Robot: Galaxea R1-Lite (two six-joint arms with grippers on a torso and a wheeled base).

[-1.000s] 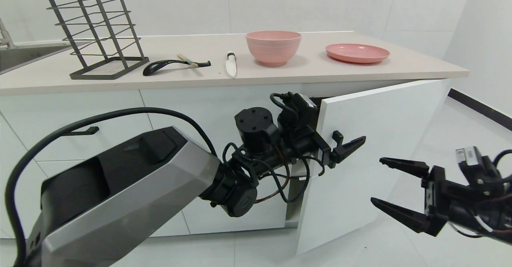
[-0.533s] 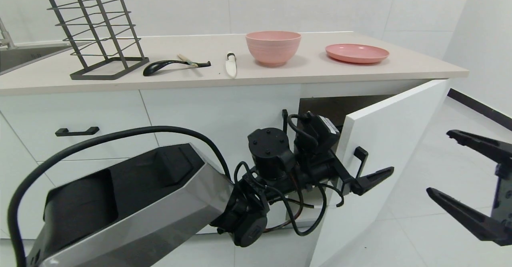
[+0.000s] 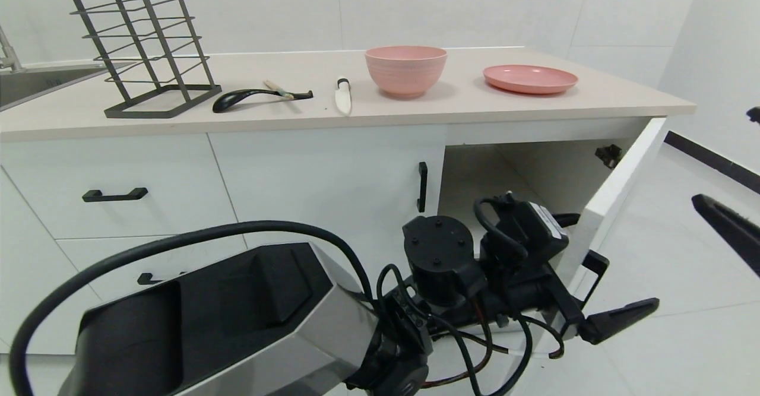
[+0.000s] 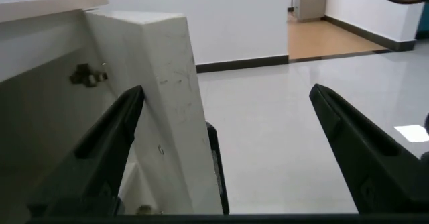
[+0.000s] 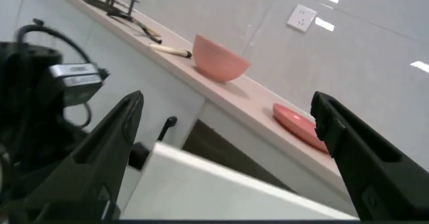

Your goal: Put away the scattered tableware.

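Every piece of your tableware lies on the beige counter [image 3: 594,106]. The round pink bowl [image 3: 405,69] sits near the middle, with the flat pink plate [image 3: 530,79] well apart to its right. To the bowl's left lie the white knife [image 3: 343,96], the pale wooden chopsticks [image 3: 278,89] and, under them, the glossy black spoon [image 3: 249,95]. The dark wire rack [image 3: 139,46] stands farther left, near the steel sink [image 3: 35,81].

Below the plate, the white cabinet door [image 3: 620,182] stands wide open. Your left gripper [image 4: 228,93] sits low at that door, fingers spread, with the door's free edge and its black handle [image 3: 594,263] between them; it clamps nothing. Your right gripper [image 5: 228,102] hangs out to the right of the door, also spread and holding nothing.

By my reading, only the cabinet opening is done. All five pieces are left for you to put away.
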